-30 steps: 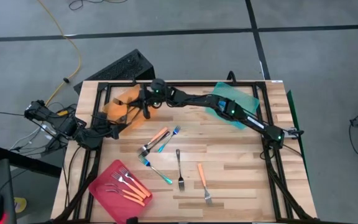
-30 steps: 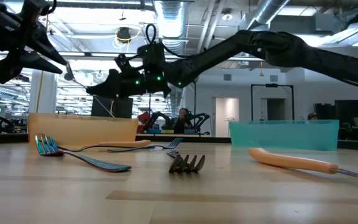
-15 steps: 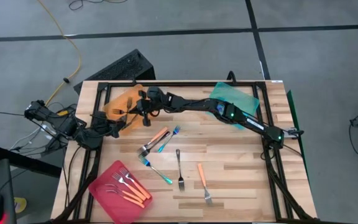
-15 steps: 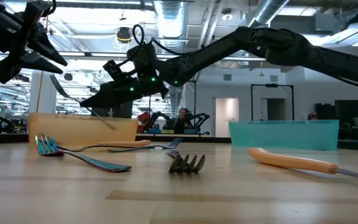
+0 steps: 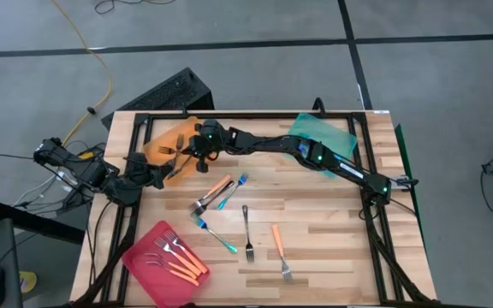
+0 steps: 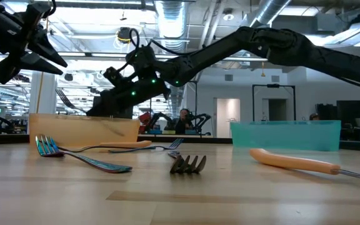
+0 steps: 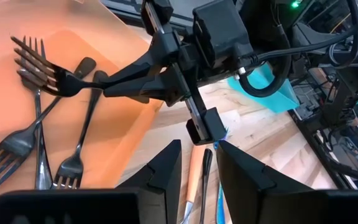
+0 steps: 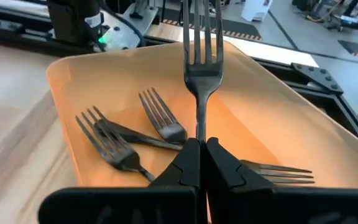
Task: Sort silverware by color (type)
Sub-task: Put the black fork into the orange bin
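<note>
Your right end effector [image 7: 114, 87] is clenched on a dark plain-metal fork [image 8: 197, 59] by its handle, and it has dropped lower since a second ago, so the fork now hangs just over the translucent orange tray [image 8: 272, 118] at the far left of the wooden tabletop [image 5: 332, 222]. Three more dark metal forks [image 8: 114, 146] already lie inside that tray. Your left end effector [image 7: 197, 163] waits beside the tray, unmoved, its fingers parted and grasping nothing. On the tabletop you have orange-handled and blue-handled forks [image 5: 221, 190] left loose in the middle, an orange-handled fork [image 5: 279, 250] nearer the front, and orange-handled forks [image 5: 176, 258] in the pink tray [image 5: 144, 267].
</note>
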Robot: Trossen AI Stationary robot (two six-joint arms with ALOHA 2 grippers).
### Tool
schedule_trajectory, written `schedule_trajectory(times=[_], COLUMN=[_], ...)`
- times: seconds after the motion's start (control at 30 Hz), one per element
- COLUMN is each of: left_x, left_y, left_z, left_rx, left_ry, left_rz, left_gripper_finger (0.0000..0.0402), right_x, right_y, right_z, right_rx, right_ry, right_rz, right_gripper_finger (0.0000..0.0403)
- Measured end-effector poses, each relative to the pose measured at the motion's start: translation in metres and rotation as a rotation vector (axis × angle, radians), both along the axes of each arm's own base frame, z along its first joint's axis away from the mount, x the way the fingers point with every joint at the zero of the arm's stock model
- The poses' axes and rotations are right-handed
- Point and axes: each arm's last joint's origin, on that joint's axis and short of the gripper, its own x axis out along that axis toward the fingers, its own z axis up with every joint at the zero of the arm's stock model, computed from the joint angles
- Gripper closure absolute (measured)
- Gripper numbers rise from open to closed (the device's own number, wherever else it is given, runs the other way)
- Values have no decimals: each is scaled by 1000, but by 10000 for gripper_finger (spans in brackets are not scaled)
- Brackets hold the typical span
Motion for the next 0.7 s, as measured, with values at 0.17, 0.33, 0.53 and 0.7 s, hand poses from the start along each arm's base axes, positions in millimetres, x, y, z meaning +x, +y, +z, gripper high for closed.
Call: schedule_trajectory(times=[0.17, 0.33, 0.53, 0.7], left_x=[-1, -1, -1, -1], left_y=[0, 1, 1, 1], left_z=[-1, -1, -1, -2], left_rx=[4, 5, 3, 1], left_ry=[10, 15, 16, 20], left_rz=[2, 5, 4, 2], left_gripper_finger=[314, 314, 314, 314], right_x=[-2, 0, 2, 2], right_y=[-2, 0, -2, -2], right_z=[-3, -12, -29, -30], right_rx=[-49, -61, -90, -62], right_ry=[32, 37, 50, 44], right_rz=[19, 21, 11, -11], right_gripper_finger=[378, 378, 374, 371])
